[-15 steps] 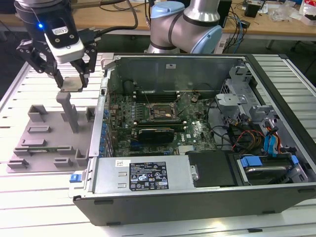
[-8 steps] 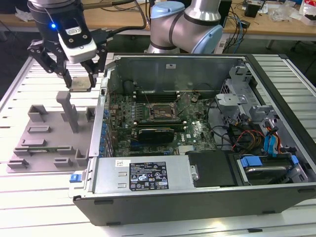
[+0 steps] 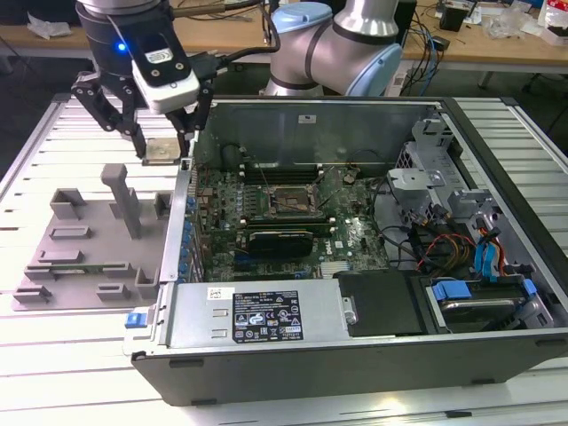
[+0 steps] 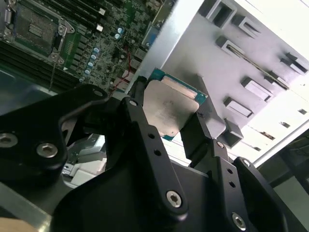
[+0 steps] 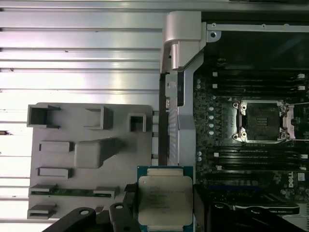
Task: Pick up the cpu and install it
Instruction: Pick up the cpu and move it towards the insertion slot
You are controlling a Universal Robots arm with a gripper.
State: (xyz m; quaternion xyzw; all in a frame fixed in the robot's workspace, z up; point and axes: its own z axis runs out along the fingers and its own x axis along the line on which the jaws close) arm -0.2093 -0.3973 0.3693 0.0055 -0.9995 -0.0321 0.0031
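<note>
The cpu [image 3: 161, 153] is up in the air, pinched between the gripper [image 3: 162, 147] fingers, which are clamped on two opposite edges of it. It sits flat with the silvery top facing up. In both wrist views I can see the green border around the metal lid, and the black fingers [image 4: 139, 96] are pressed against its sides.

From the first wrist view, the cpu [image 5: 164, 195] hangs over the strip between the grey tray [image 5: 63, 179] and the side wall of the computer case [image 5: 181, 43]. It's just outside the case, not over the board. The socket [image 5: 263, 121] is open and well apart from the chip, deeper inside the case.

As for the arm's pose, the wrist points straight down over the tabletop [image 3: 53, 355] towards the far edge, on the exterior view's left. The linkage fingers are splayed out under a white camera box [image 3: 165, 76]. The rest of the arm [image 3: 333, 44] comes in from behind the case's back wall.

The tray lies flat on the tabletop near its edge at the exterior view's left, nearer the camera than the gripper. The case, lid off, covers the middle and the exterior view's right of the tabletop.
</note>
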